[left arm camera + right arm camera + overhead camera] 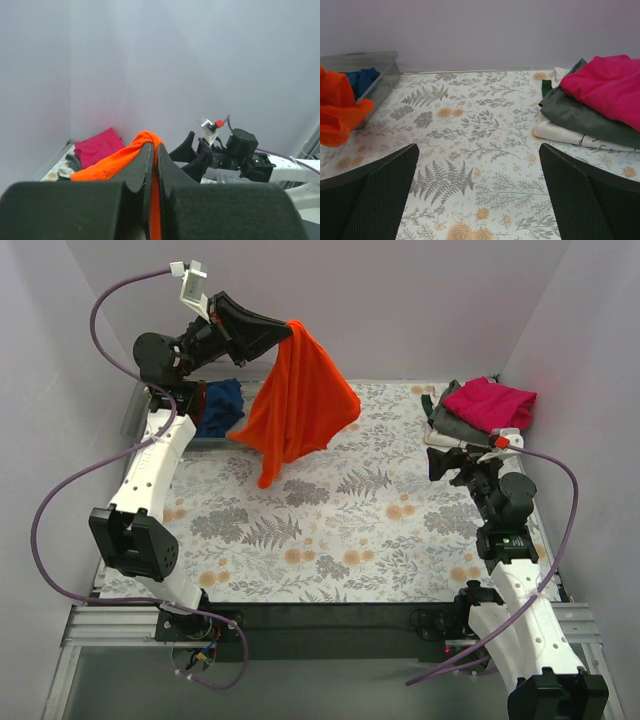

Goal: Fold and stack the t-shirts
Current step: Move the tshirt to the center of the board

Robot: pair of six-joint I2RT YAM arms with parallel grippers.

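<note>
My left gripper [285,332] is raised high at the back left and shut on the orange-red t-shirt [298,400], which hangs down over the floral table; the cloth is pinched between its jaws in the left wrist view [150,142]. The navy t-shirt [220,406] lies in the clear tub. The magenta-pink t-shirt [490,402] lies folded on the grey t-shirt [452,422] at the back right, over a white cloth [570,134]. My right gripper [437,462] is open and empty, well above the table, left of that stack.
The clear plastic tub [380,75] stands at the back left corner. Grey walls enclose the table on three sides. The floral cloth [340,530] covers the table between the arms.
</note>
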